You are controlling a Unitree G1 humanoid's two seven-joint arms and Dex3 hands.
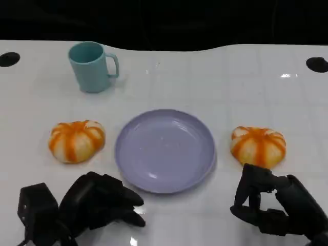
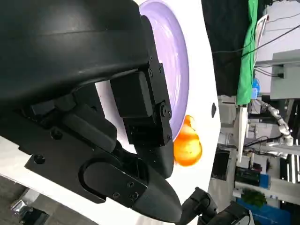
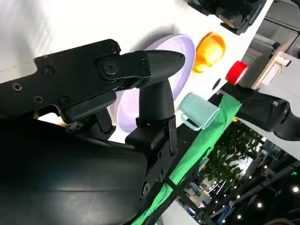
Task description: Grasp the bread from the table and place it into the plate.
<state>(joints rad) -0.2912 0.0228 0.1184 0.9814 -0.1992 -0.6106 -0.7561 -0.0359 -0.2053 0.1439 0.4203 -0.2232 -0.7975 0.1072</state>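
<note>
**Two breads on the counter, none in the plate: task not yet begun**

Nearest the robot, both hands sit low at the front edge of the counter (image 1: 205, 72). The left hand (image 1: 100, 202) rests with its fingers (image 1: 130, 205) curled loosely forward, holding nothing; it lies just in front of the plate's near-left rim and short of the left bread. The right hand (image 1: 266, 202) stands with its fingers (image 1: 251, 189) bent and shut, also empty, just in front of the right bread and, by the head view, not touching it.

Next out, the purple plate (image 1: 197, 169) lies in the middle of the counter, and nothing is on it. On the robot's left of it sits one bread (image 1: 77, 141), a round white bun with orange stripes, near the plate but apart from it. On the robot's right sits a second bread (image 1: 258, 146) of the same kind, likewise apart from the rim. The left wrist view shows this right bread (image 2: 187, 145) beyond the plate's far rim.

Farthest, a teal mug (image 1: 92, 66) stands upright towards the back left, well apart from the plate and clear of the work.

Assessment: no step is complete. Neither bread is grasped, lifted or placed. Remaining: close on a bread, raise it, carry it over the rim and set it down. The right hand appears better placed, being closer to its bread.
</note>
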